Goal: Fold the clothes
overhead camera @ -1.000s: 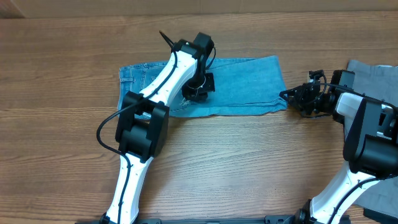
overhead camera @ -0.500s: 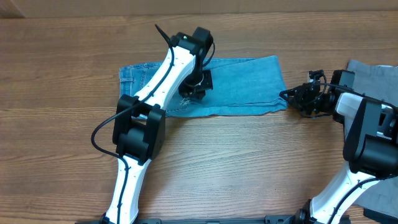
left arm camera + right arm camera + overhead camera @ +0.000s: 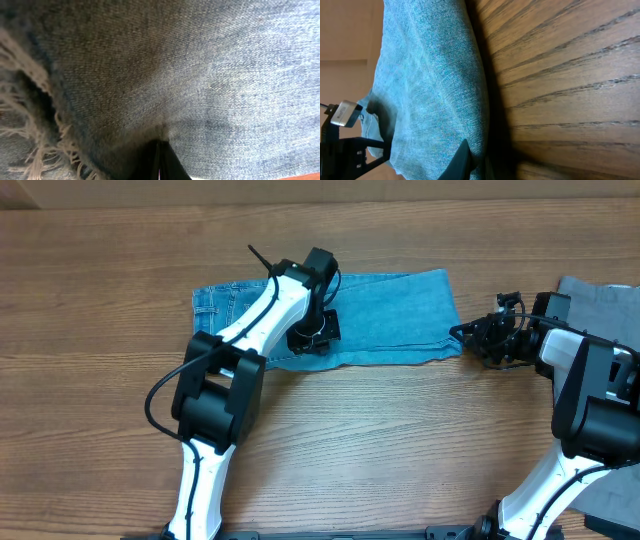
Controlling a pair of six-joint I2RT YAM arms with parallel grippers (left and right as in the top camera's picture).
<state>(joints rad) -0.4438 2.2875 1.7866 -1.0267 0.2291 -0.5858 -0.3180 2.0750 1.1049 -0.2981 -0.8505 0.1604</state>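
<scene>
The clothes [image 3: 390, 315], light blue jeans, lie folded into a flat band across the far middle of the table, waist end at the left. My left gripper [image 3: 312, 332] is down on the middle of the band. In the left wrist view denim [image 3: 200, 75] fills the frame, with a frayed whitish hem [image 3: 30, 100] at the left, and the left gripper [image 3: 160, 162] is shut, pressing on the cloth. My right gripper [image 3: 466, 335] is at the band's right end. In the right wrist view it [image 3: 470, 162] is shut on the edge of the denim [image 3: 430, 90].
A grey cloth [image 3: 600, 290] lies at the right edge of the wooden table [image 3: 400, 440], behind the right arm. The left arm stretches from the near edge over the jeans' left half. Bare wood [image 3: 570, 75] shows right of the denim fold.
My left gripper has shifted a little toward the near edge of the jeans, still shut. The right arm and the cloth's outline look unchanged.
</scene>
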